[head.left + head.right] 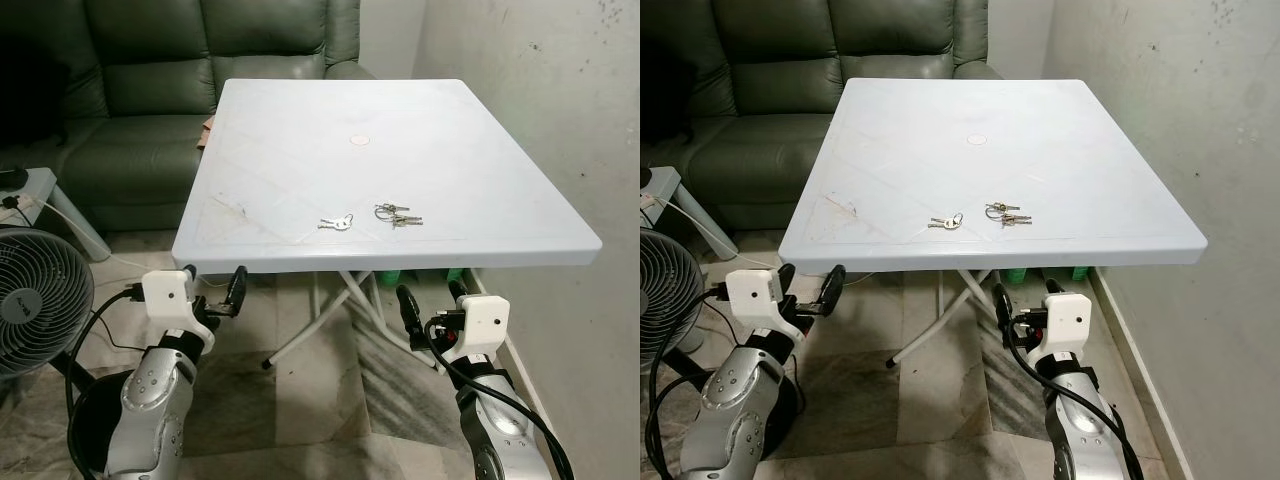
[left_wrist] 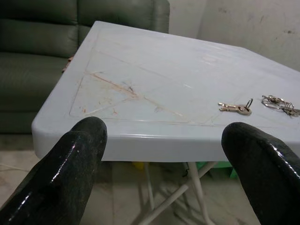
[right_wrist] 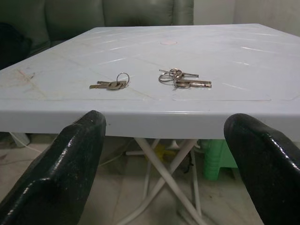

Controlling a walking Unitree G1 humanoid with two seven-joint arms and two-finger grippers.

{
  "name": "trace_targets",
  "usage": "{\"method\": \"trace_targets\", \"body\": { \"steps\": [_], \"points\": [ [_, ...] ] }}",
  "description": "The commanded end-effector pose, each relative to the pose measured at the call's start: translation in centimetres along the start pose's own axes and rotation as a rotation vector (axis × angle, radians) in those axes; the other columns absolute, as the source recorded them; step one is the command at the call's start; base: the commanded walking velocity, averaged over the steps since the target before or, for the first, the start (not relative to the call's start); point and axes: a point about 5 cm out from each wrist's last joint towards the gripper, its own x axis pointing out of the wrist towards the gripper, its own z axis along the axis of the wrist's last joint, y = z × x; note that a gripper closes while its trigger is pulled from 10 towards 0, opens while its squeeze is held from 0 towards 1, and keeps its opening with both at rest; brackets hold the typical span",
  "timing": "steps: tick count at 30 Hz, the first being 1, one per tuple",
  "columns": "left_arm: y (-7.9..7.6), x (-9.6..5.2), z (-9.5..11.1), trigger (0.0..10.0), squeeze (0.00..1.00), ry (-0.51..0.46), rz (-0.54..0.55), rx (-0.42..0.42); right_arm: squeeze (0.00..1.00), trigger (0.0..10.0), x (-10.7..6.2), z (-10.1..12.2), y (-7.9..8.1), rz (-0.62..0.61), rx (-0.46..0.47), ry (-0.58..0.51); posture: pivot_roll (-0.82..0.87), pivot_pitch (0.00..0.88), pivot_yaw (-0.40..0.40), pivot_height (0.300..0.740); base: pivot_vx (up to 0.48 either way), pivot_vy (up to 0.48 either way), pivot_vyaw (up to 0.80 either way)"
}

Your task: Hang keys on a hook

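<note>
Two sets of keys lie near the front edge of a white plastic table (image 1: 300, 150): a small pair of keys (image 1: 337, 222) on one ring, and to its right a larger key bunch (image 1: 397, 214). The same small keys (image 3: 110, 84) and bunch (image 3: 180, 79) lie ahead in the right wrist view. My left gripper (image 1: 212, 288) is open in front of the table's front left corner. My right gripper (image 1: 432, 300) is open in front of the front edge, nearer than the key bunch. Both hold nothing.
A dark green sofa (image 1: 160, 90) stands behind the table. A floor fan (image 1: 35, 300) is at my left, with a cable running across the tiled floor. A bare wall (image 1: 560, 110) closes the right side. Folding table legs (image 1: 330, 315) cross under the top.
</note>
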Motion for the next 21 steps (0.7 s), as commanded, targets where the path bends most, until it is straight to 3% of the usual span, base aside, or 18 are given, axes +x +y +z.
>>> {"method": "trace_targets", "body": {
  "steps": [1,12,21],
  "points": [
    [-0.01,-0.11,0.23,10.0,0.00,0.001,0.003,0.010,0.00,10.0,0.23,0.64,0.28,0.014,-0.002,-0.018,0.00,0.000,0.012,0.740,0.000,0.000,0.00],
    [-0.15,0.00,0.34,10.0,0.00,0.000,0.000,0.007,0.00,10.0,0.24,0.64,0.39,0.019,0.000,-0.015,0.00,0.000,0.011,0.740,0.000,0.000,0.00],
    [-0.26,0.15,0.40,10.0,0.00,-0.002,-0.005,0.005,0.00,10.0,0.22,0.64,0.50,0.020,0.002,-0.015,-0.01,0.000,0.012,0.740,0.259,0.054,0.00]
  ]
}}
